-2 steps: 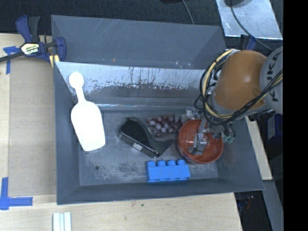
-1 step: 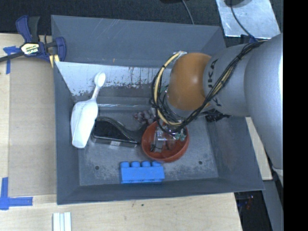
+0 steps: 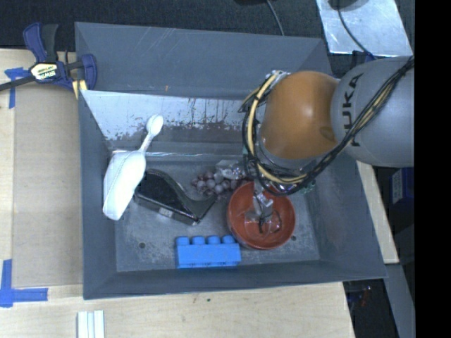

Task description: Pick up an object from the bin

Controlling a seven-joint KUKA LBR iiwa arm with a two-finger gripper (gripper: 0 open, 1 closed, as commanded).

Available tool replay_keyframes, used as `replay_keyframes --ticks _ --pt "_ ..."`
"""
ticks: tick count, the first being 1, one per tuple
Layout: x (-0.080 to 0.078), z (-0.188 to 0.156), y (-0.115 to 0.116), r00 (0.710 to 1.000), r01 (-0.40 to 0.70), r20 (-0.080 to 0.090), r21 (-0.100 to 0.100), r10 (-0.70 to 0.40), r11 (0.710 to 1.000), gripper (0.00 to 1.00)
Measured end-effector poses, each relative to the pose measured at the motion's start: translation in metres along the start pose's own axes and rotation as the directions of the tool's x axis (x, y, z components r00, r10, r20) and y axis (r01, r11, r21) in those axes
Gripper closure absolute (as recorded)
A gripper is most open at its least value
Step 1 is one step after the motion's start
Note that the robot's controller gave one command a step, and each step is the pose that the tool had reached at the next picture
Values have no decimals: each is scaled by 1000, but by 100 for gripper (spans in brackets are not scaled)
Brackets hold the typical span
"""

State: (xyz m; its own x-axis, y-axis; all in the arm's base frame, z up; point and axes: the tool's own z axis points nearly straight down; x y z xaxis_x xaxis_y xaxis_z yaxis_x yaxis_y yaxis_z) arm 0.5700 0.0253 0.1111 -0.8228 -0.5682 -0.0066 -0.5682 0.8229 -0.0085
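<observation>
Camera view: gripper (image 3: 264,213) is low over the red-brown round dish (image 3: 239,220) at the lower right of the bin (image 3: 95,224), near the blue block (image 3: 208,251). Can't tell if it is released or clenched. The dish looks unlifted, so grasp and lift-out seem left to do.

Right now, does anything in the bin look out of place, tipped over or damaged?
Nothing looks broken or spilled. The red bowl sits upright under the hand. The blue brick lies flat at the front. The only untidy spot: the white plastic piece lies against the black tool at the left.
</observation>
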Motion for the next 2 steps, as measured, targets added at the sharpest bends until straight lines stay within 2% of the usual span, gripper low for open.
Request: replay_keyframes --ticks 1,2 --pt "-11 20 3 955 -296 0 -1 296 955 0" --pt "-19 30 4 1000 -28 10 6 28 1000 0"
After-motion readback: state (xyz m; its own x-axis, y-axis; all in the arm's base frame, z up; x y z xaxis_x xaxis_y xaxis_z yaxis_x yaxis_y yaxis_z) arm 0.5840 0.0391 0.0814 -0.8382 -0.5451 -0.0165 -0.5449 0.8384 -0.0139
